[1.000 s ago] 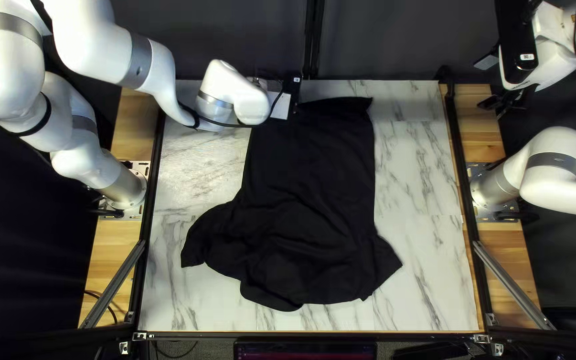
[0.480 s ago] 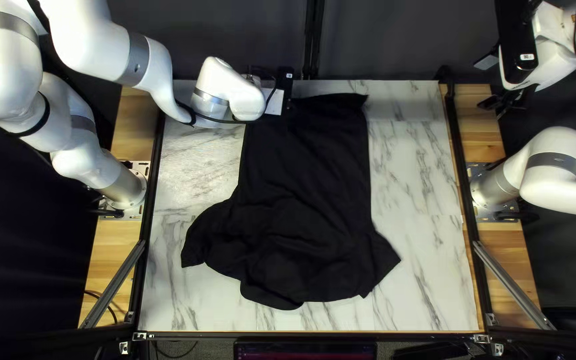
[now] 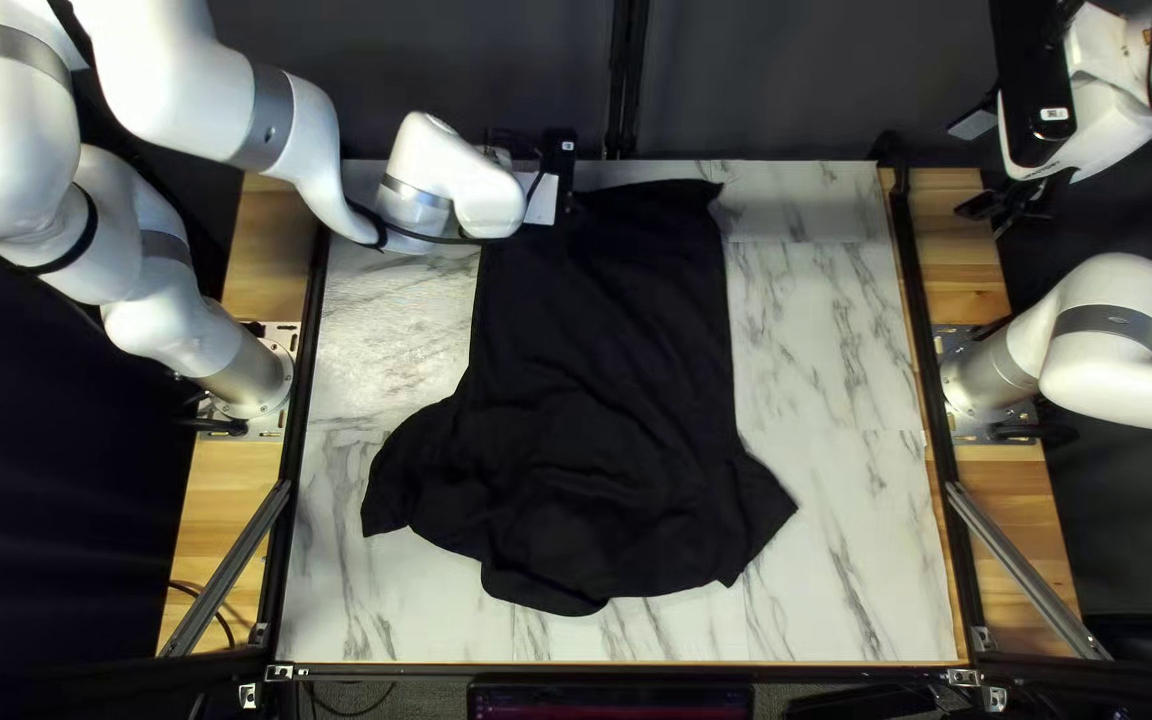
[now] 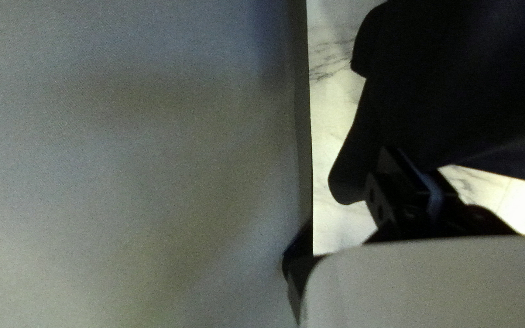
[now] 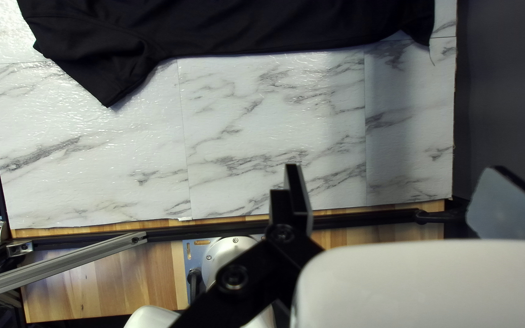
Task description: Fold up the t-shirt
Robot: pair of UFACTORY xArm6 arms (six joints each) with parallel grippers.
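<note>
Curtain: dark hanging cloth point(image 3: 763, 80), past the table's far edge; in the left wrist view it fills the area beside the fingers of the left gripper point(image 3: 558, 168).
Tabletop: white, grey-veined marble-look surface point(image 3: 830, 334), under the left gripper's fingers and ahead of those of the right gripper point(image 3: 960, 170).
T-shirt: black fabric garment point(image 3: 603, 387), laid out on the tabletop with ripples in its body. One far corner is at the left gripper's fingers; the rest runs from them toward the table's near edge. It lies ahead of the right gripper's fingers, well apart from them.
Side panel: light brown wooden board point(image 5: 104, 279), beside the right fingers, past the tabletop's edge.
Brace: straight grey metal bar point(image 5: 62, 267), crossing above the side panel, apart from the right fingers.
Left gripper: black fingers closed on the t-shirt, as far as the dark view allows.
Right gripper point(image 5: 399, 167): two black fingers spread wide, nothing gripped; one pale grey pad point(image 5: 508, 209) visible.
</note>
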